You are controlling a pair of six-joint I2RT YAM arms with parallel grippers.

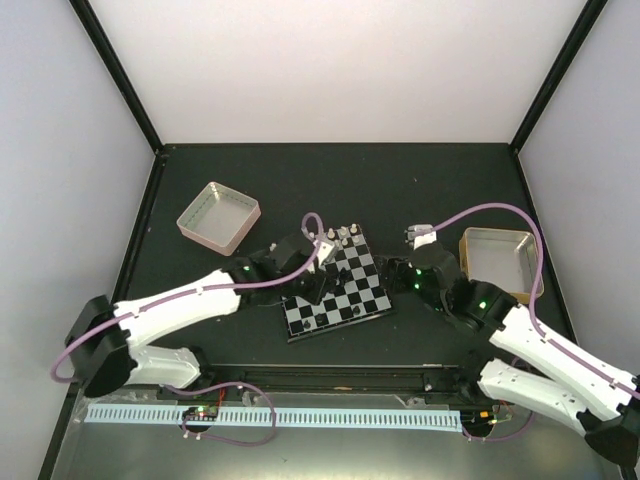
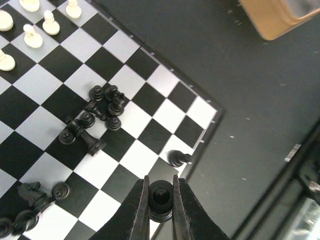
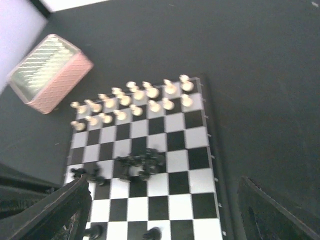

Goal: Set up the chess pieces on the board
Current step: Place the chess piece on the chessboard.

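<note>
Where the top view hides the grip, we read from the left wrist view: left tool (image 2: 160, 183) clamps a black piece (image 2: 160, 197) at the board (image 2: 95, 62) edge; right tool (image 3: 164, 187) hangs released above.

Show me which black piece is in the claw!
The black piece pinched in the left claw, at the board's edge. The other black pieces lie loose on the squares.
</note>
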